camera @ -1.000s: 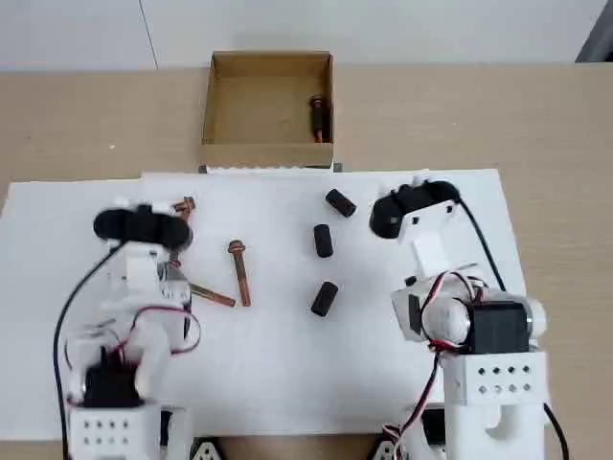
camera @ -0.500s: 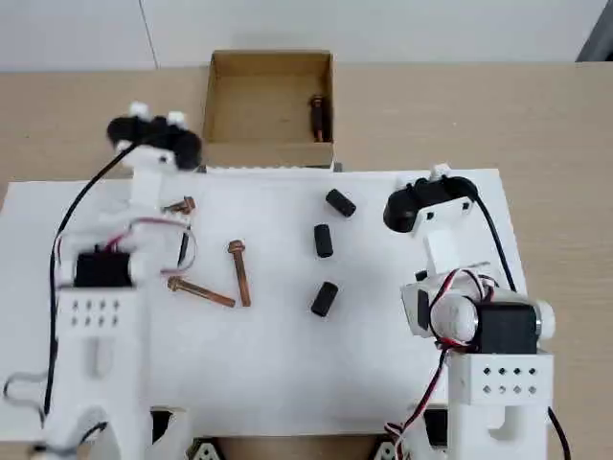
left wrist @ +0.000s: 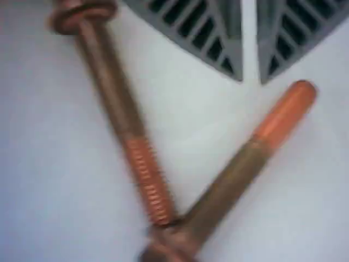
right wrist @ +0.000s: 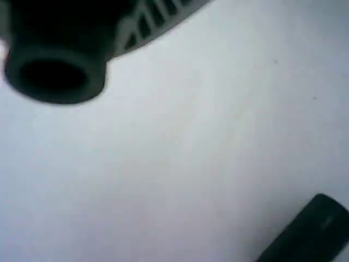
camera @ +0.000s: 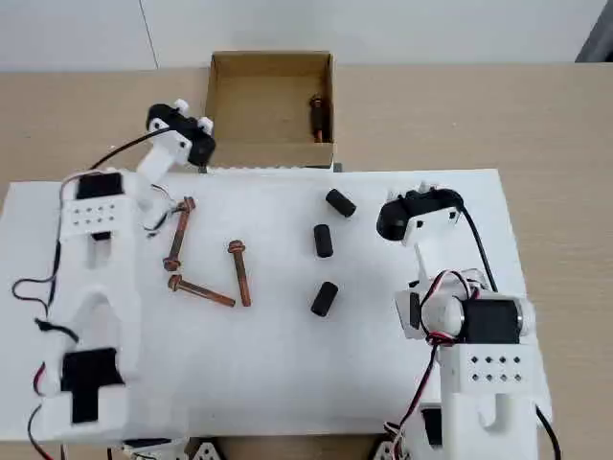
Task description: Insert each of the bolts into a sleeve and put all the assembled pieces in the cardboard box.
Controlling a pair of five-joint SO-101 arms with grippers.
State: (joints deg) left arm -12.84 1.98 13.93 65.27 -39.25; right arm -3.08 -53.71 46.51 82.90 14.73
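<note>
I am holding my left fingers narrow, a thin slit between them, gripping nothing. Past them two bolts are lying on the white sheet: the threaded bolt is touching its tip to the head of the second bolt. From above, the cardboard box is sitting on the bench just beside my left arm, holding one sleeved bolt against its right wall. My right gripper is hanging near three loose sleeves. I cannot tell its state.
</note>
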